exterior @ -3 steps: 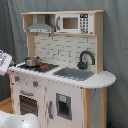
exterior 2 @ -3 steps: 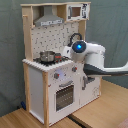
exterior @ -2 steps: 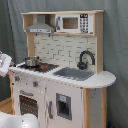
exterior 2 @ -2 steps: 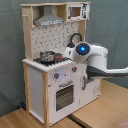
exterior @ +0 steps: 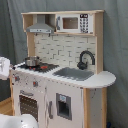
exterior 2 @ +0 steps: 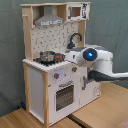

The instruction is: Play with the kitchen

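White and light-wood kitchen (exterior: pixel 65 75) standing upright on wooden tabletops (exterior 2: pixel 30 118) against a grey curtain (exterior: pixel 115 45), silver pot (exterior 2: pixel 47 55) on the stove, black faucet (exterior: pixel 86 58) behind the grey sink (exterior: pixel 75 73), microwave (exterior: pixel 74 23) up top. Arm (exterior 2: pixel 95 59) reaching in over the counter near the stove end in the second exterior view, gripper (exterior 2: pixel 70 56) close beside the pot, apparently not touching; cannot tell its state. Likely approach step, nothing grasped yet as far as visible; next calls for picking 1 target, pot or knob (exterior 2: pixel 56 76), and closing in without knocking the pot.
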Motion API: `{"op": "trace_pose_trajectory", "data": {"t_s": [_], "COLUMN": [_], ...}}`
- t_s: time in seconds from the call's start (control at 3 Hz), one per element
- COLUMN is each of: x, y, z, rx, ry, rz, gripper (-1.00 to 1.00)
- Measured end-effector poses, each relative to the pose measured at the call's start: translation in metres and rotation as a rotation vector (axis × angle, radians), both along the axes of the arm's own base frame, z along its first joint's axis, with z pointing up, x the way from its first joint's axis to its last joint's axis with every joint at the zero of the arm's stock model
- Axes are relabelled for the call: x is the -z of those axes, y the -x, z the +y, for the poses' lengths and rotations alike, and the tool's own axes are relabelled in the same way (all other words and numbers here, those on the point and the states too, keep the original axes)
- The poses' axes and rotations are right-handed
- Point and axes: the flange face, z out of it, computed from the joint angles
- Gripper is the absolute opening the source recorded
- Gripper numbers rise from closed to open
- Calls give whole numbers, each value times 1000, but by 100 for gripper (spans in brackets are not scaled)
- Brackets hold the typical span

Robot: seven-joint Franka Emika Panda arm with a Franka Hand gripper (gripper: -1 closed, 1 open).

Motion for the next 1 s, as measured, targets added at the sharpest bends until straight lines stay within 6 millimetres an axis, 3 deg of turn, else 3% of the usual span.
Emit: {"op": "trace_pose_trajectory", "data": {"t_s": [1.0], "x": [25], "y": [24], "z": [-14], "rx": [-152], "ry": [58], "rz": [-68], "gripper": [100]}}
